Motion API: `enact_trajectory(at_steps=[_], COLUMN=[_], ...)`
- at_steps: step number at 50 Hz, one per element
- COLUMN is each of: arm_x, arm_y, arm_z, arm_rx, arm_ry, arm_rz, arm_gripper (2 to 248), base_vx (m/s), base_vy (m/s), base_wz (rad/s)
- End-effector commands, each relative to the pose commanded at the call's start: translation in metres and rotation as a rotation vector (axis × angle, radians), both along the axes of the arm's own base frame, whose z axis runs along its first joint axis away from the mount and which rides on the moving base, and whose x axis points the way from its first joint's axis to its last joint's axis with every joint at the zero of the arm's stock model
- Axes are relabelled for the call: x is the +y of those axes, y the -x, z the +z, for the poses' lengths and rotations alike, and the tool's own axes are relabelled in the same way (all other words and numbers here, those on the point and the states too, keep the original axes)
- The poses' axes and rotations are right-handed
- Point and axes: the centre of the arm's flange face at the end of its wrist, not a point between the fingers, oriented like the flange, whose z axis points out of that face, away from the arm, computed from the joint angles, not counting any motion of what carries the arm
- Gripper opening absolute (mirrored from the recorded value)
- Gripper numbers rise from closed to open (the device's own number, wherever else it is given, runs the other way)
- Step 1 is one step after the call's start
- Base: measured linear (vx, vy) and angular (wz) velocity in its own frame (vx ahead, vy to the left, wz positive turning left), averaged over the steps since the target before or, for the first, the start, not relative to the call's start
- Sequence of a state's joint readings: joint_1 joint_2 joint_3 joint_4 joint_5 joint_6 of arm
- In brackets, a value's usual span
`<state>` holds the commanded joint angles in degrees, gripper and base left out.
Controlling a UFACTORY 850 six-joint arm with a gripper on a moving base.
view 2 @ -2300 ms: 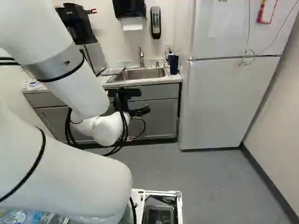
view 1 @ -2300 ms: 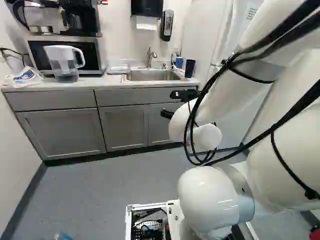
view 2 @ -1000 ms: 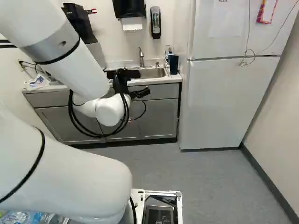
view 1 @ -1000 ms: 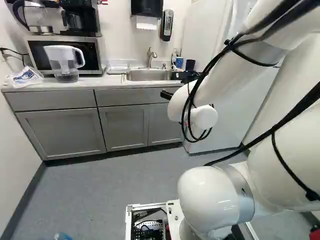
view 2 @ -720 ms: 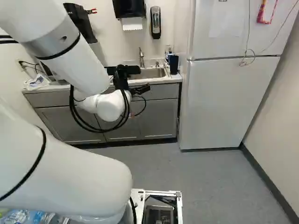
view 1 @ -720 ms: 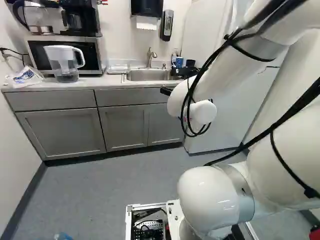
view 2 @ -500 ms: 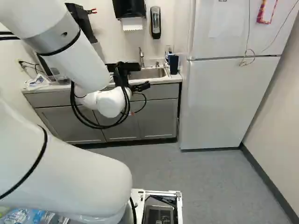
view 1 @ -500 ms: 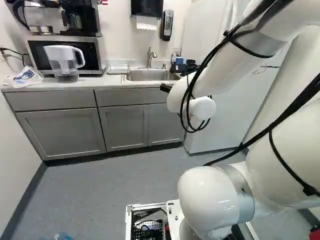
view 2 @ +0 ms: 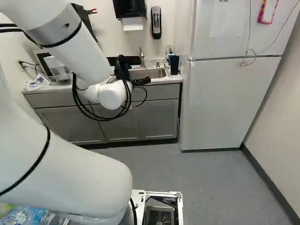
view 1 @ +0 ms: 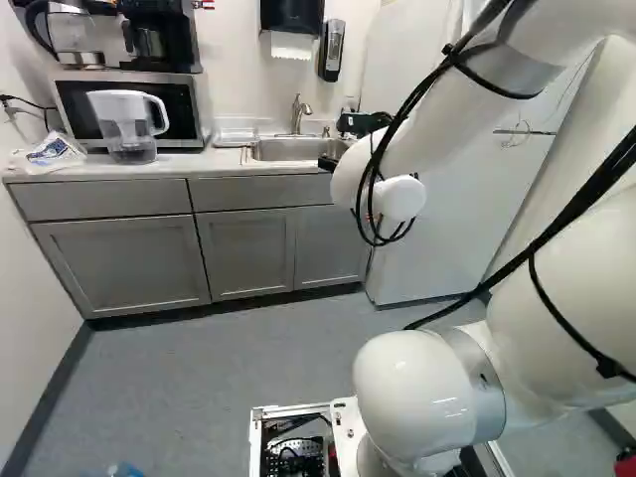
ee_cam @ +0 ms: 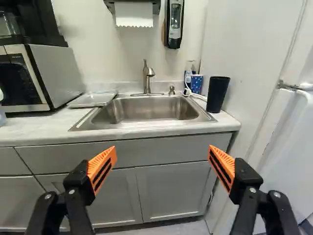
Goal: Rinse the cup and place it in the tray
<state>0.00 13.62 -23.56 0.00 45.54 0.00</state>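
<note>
My gripper [view 2: 142, 81] is in front of the sink cabinet in the right base view. In the wrist view the gripper [ee_cam: 162, 165] stands wide open, nothing between its orange pads. Ahead of it is the steel sink [ee_cam: 146, 111] with its faucet [ee_cam: 147, 78]. A dark cup [ee_cam: 217, 94] stands upright on the counter at the sink's fridge-side corner, with a blue patterned cup [ee_cam: 196, 83] behind it. The tray [ee_cam: 93, 99] lies flat on the counter on the sink's microwave side. In the left base view the arm's black parts hide both cups.
The counter edge [ee_cam: 161, 131] runs across ahead of the gripper. The fridge [view 2: 229, 103] rises close beside the dark cup. A microwave [ee_cam: 58, 73] and a water pitcher [view 1: 127, 124] stand beyond the tray. A soap dispenser [ee_cam: 174, 23] and towel holder hang above the sink.
The arm has risen and its wrist has shifted slightly towards the left of the left base view, bringing the gripper up to counter height. The cups have become hidden there. The base has stayed put.
</note>
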Motion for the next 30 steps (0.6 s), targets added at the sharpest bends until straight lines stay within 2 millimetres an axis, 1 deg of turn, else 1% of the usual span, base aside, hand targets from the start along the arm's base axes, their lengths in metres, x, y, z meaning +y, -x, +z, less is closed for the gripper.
enact_trajectory(at_steps=[30], arm_x=[0.0], arm_y=[-0.023], arm_z=[0.027], arm_rx=[0.001], arm_ry=[0.0], arm_rz=[0.0], arm_gripper=[247], base_vx=[0.0], base_vy=[0.0], base_wz=[0.0])
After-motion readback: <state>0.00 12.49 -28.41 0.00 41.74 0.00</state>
